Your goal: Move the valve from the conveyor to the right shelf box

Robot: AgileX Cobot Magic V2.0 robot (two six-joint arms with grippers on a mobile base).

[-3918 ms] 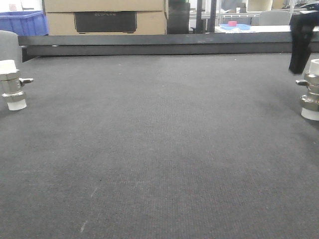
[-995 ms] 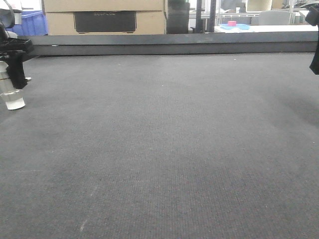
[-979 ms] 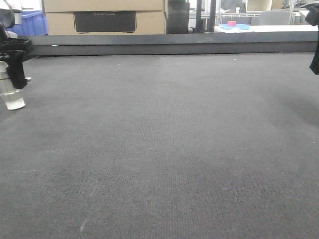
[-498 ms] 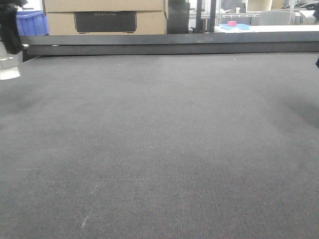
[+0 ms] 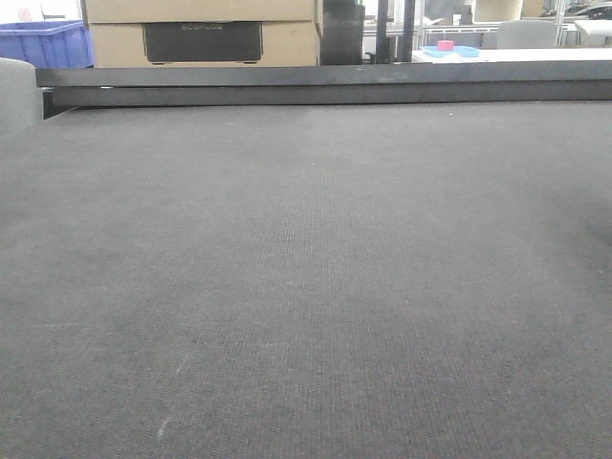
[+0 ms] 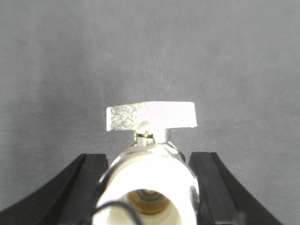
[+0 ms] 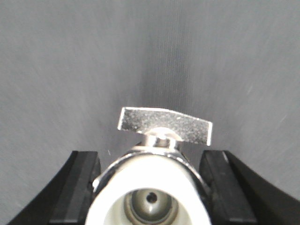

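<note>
The conveyor [image 5: 306, 268] is a wide dark grey woven belt with a black side rail [image 5: 306, 84] at the back; no valve and no arm shows on it in the front view. In the left wrist view my left gripper [image 6: 149, 187] is shut on a chrome valve [image 6: 149, 154] with a white end cap and a flat silver handle, held above the belt. In the right wrist view my right gripper [image 7: 151, 187] is shut on a second chrome valve [image 7: 159, 159] of the same kind, also above the belt. The shelf box is out of view.
Behind the rail stand a cardboard box [image 5: 201, 33], a blue bin [image 5: 43, 43] at the far left and a white table [image 5: 497, 54] with a blue and pink item. A grey object [image 5: 14, 91] sits at the left edge.
The left arm has lifted its valve up and out of the front view at the left. The right arm with its valve has left the front view at the right.
</note>
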